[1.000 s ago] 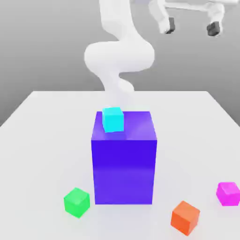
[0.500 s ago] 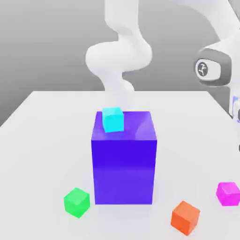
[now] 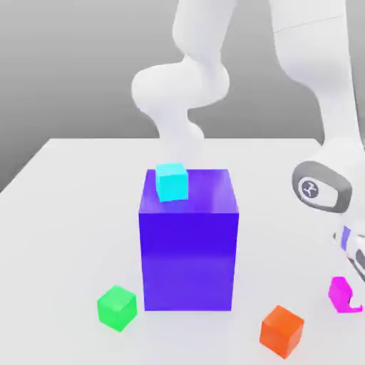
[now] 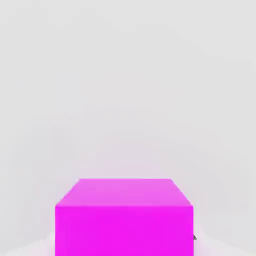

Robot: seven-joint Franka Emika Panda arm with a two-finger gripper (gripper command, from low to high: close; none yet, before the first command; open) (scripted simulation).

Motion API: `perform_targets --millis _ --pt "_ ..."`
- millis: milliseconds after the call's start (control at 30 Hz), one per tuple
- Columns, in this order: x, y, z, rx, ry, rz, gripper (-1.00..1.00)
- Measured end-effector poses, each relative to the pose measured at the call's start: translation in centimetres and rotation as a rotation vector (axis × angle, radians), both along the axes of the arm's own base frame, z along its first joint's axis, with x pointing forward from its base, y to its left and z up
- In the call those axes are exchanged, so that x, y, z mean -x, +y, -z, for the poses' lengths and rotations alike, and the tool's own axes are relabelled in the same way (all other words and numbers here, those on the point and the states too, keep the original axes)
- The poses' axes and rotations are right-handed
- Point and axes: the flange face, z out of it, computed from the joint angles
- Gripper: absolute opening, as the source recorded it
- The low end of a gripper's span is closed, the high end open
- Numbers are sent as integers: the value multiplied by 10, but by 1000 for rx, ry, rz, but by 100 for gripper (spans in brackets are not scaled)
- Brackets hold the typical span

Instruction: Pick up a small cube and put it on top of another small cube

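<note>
Cube (image 3: 172, 181) atop block (image 3: 188, 256).

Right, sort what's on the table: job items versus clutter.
Job items:
- magenta cube, the one to pick up, at the exterior view's right edge with the arm down over it
- green cube, the one to stack on

Clutter:
- big blue-purple block
- cyan cube on that block
- orange cube
</note>
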Motion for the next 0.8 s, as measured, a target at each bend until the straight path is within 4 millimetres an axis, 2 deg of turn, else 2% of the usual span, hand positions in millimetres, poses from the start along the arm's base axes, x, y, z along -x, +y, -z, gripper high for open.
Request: perform_targets --millis 133,267,800 --pt "0 0 -43 0 0 0 -100" --pt "-14 -4 -67 -11 -1 -42 -100" --pt "-82 -83 -54 19 118 -273 -100"
